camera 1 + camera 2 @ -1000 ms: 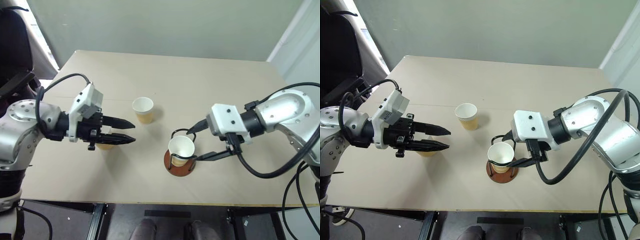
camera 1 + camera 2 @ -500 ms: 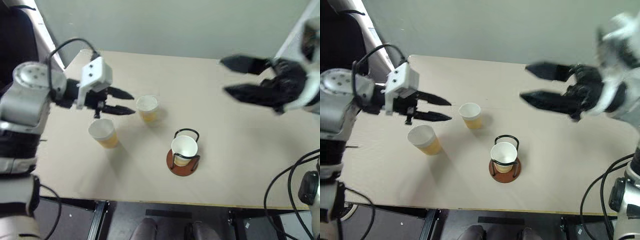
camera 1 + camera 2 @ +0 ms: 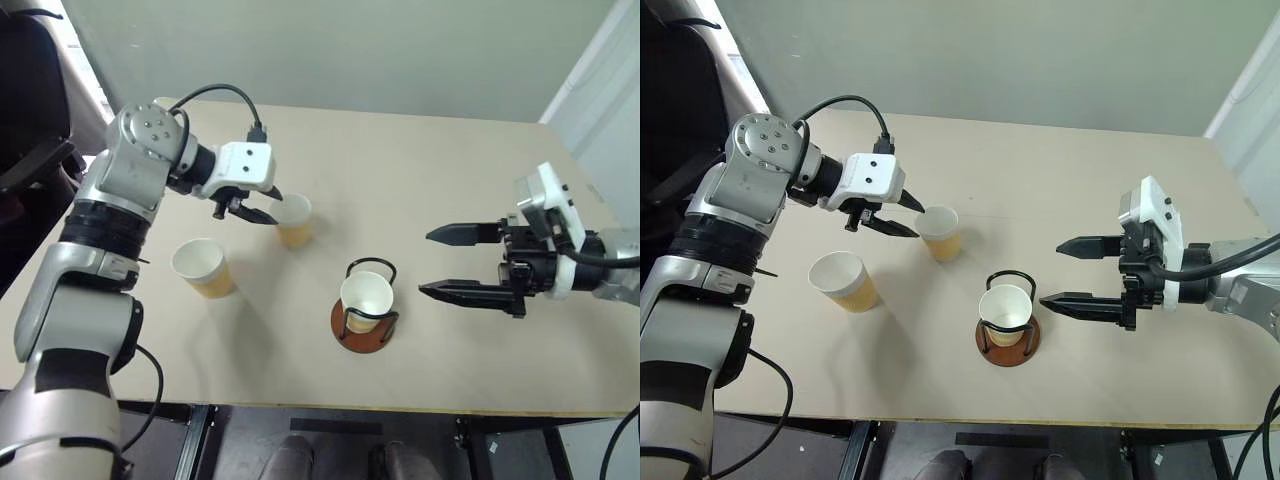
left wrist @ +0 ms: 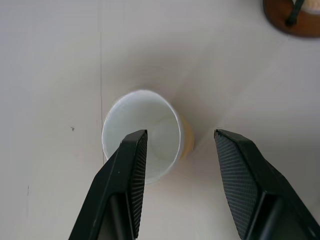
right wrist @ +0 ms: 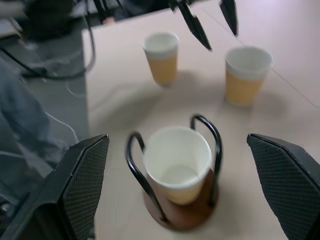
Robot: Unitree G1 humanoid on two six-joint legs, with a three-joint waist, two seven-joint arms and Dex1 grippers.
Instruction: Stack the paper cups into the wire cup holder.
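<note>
One paper cup (image 3: 364,300) stands upright inside the wire cup holder (image 3: 361,338), between its black wire loops. A second cup (image 3: 293,220) stands behind it on the table, and a third (image 3: 203,268) stands to the left. My left gripper (image 3: 262,206) is open and tilted down over the far cup (image 4: 142,135), one finger (image 4: 125,185) above its mouth and the other beside its wall. My right gripper (image 3: 427,262) is open wide, level, just right of the holder (image 5: 182,212) and pointing at it.
The beige table (image 3: 420,160) has its front edge close below the holder and a grey wall behind it. A dark chair (image 3: 25,110) stands off the table's left side. Black cables trail from both arms.
My right gripper left the cup in the holder, swung up and away, and now sits to its right. My left gripper moved forward from the near-left cup to the far cup.
</note>
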